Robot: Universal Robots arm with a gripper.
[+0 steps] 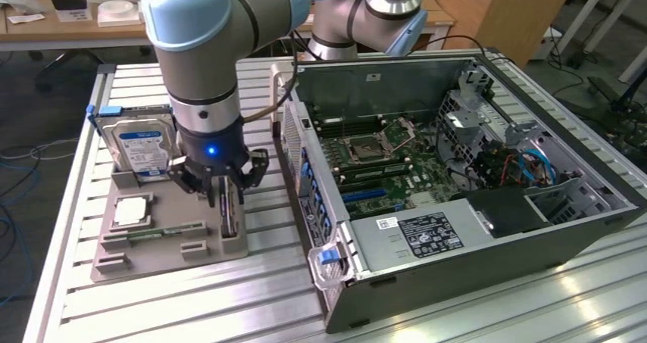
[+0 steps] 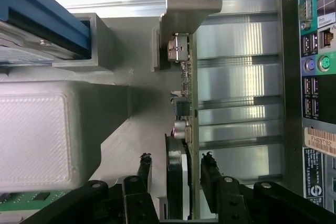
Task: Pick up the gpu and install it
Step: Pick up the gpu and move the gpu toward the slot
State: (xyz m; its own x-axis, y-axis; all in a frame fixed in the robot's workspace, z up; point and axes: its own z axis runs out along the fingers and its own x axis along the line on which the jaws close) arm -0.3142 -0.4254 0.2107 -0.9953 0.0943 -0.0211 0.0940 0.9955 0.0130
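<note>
So the gpu (image 1: 232, 223) is sitting on its edge in a slot at the right end of the grey holder (image 1: 151, 263), on the exterior view's left side of the slatted table (image 1: 263, 297). The gripper (image 1: 227, 191) hangs right over it, pointing straight down.

The exterior view gives you the whole layout. The blue-labelled hard drive (image 1: 142, 150) stands at the far end of the same holder. The open PC case (image 1: 566, 229) lies just to the right, with the motherboard (image 1: 374, 161) facing up. From there, though, the card is just a thin dark sliver under the arm, and I can't tell how the fingers sit on it.

The wrist view sorts that out. It looks down along the gpu (image 2: 186, 85), so you get the top edge: a narrow green board strip with small parts along it, a dark round bulge on one face and a metal bracket at the far end. One of the black fingers (image 2: 209, 171) is on each side of the card. There's a visible gap on both sides, so the gripper (image 2: 176, 156) is straddling it, spread and not clamped. That view also catches the case's rear ports (image 2: 315, 77) just beyond the card, and a white block (image 2: 34, 135) in the holder on the other side.
</note>
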